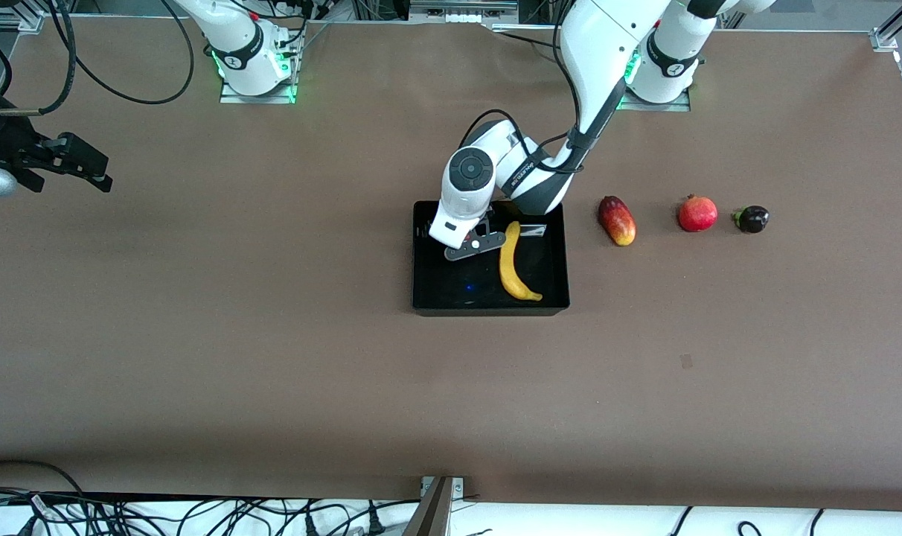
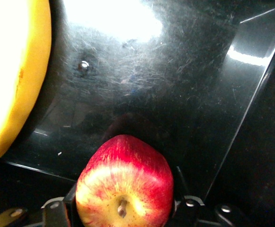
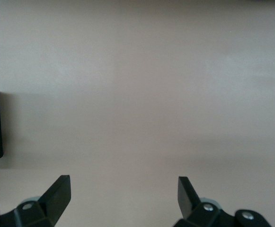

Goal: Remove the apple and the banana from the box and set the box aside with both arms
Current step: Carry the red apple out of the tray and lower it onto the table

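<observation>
So, clock directions here go by the front view, with 12 pointing at the robot bases.

Left gripper (image 1: 475, 244) is down inside the box (image 1: 488, 307), a bit toward 10 o'clock from the box's middle. Its fingers sit against both sides of the apple (image 2: 125, 184), so I'd call that clamped on it. The apple is stem-up on the glossy black floor. The banana (image 1: 512, 264) lies just beside it at 3 o'clock, running roughly 12 to 6, not touching as far as I can tell.

My take on doing this step well: make sure the grip is firm across the widest part of the apple, since it's round and slick and could squirt out. Then lift straight up until it's over the low wall before moving sideways. Swinging early risks nudging the banana or dragging the light box along. Put it down on bare desk (image 1: 272, 335), away from the mango (image 1: 617, 220) and the other fruit at 3 o'clock of the box.

Right gripper (image 1: 86, 167) waits with fingers spread wide, over bare desk well off at 9 o'clock.
</observation>
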Controlling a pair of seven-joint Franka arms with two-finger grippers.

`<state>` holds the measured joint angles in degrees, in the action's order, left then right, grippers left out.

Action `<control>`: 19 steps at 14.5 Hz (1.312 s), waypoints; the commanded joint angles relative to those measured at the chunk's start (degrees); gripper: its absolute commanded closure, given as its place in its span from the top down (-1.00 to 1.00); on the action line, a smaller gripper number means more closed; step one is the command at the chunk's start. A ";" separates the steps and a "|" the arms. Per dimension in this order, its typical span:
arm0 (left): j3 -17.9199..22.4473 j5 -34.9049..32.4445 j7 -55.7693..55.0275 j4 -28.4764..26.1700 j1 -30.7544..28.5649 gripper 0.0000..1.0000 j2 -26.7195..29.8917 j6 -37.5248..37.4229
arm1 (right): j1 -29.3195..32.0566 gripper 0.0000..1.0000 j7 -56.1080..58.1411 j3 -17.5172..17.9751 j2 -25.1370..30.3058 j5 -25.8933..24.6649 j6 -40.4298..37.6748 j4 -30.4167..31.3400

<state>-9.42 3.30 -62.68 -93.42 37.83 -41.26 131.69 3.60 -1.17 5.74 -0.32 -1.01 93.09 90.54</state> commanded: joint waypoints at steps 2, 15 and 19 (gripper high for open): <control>-0.16 -1.54 0.01 1.31 -3.97 -1.00 5.72 -9.49 | 0.44 1.00 0.90 0.15 -0.47 -0.05 -0.98 -1.15; -1.75 -7.78 57.56 1.40 -42.82 -1.00 11.12 -19.92 | 0.27 1.00 0.82 0.15 -0.47 -0.05 -0.89 -1.15; 0.63 -9.80 59.17 0.96 -42.84 -1.00 4.79 -7.87 | 0.27 1.00 0.82 0.15 -0.47 -0.05 -0.89 -1.15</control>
<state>-9.09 -4.97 -3.96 -92.68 -6.34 -34.06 120.09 3.60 -1.17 5.74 -0.37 -1.01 93.03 90.53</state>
